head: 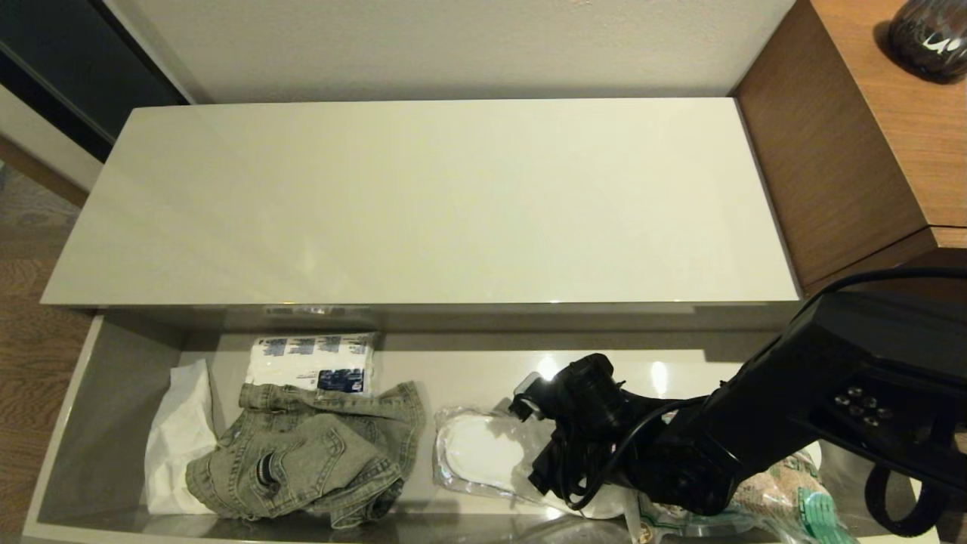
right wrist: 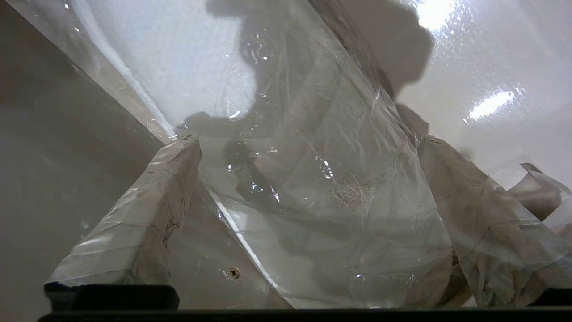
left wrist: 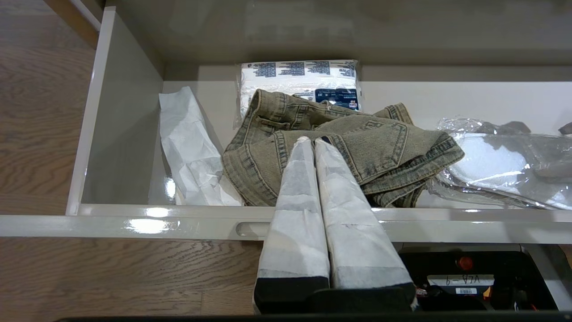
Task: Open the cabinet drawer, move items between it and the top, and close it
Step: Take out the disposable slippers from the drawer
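Note:
The cabinet drawer [head: 113,423] is pulled out below the bare top [head: 423,196]. Inside it lie the crumpled olive-grey denim shorts [head: 317,453], left of middle. To the shorts' right is the clear slipper pack [head: 476,453]. My right gripper [head: 563,461] reaches down into the drawer over that pack. In the right wrist view the right gripper [right wrist: 308,139] is open, one finger on each side of the pack's plastic [right wrist: 313,201], with plastic draped over one finger. My left gripper [left wrist: 311,141] is shut and empty, held outside the drawer's front rim [left wrist: 134,219], pointing at the shorts [left wrist: 380,143].
A white-and-blue tissue pack [head: 313,363] sits against the drawer's back, behind the shorts. Crumpled white paper [head: 177,438] leans at the left end. A printed snack bag [head: 786,483] lies under my right arm. The taller brown desk [head: 854,136] flanks the cabinet's right end.

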Robot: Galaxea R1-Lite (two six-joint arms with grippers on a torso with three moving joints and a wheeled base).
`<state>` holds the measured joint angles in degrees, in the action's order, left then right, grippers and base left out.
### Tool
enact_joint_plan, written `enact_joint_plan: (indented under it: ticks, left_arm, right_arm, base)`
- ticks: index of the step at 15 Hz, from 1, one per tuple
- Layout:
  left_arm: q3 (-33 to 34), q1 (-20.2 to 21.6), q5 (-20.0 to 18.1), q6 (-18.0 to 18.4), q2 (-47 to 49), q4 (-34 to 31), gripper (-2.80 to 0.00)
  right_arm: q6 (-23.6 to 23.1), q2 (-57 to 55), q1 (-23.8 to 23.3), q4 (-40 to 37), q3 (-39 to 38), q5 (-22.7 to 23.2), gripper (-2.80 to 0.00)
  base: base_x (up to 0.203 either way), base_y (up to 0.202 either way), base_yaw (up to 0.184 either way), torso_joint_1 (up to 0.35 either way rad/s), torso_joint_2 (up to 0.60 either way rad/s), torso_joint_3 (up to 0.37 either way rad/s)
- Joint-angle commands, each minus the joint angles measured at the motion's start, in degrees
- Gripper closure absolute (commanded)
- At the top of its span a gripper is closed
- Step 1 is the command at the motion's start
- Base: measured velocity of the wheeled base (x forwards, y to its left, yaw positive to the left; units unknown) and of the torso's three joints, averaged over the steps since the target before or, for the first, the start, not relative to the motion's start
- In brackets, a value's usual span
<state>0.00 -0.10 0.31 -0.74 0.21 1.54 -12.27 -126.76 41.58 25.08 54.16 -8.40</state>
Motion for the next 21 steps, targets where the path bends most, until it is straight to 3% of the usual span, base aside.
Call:
enact_joint_plan:
  ticks: [1,21]
  left_arm:
    - [0.09,0.01,0.04,-0.05,-0.03,0.05,0.00]
    - [0.09,0.01,0.04,-0.05,-0.03,0.05,0.00]
  right_arm:
    - [-0.13,-1.36,-0.09,0.30,0.30,-0.04,-2.80]
    - [0.49,-8.15,-0.36,3.14,1.21,2.95,-2.80]
  base:
    - [0.000,0.000,0.000,0.000,0.00,0.000]
    - [0.000,0.000,0.000,0.000,0.00,0.000]
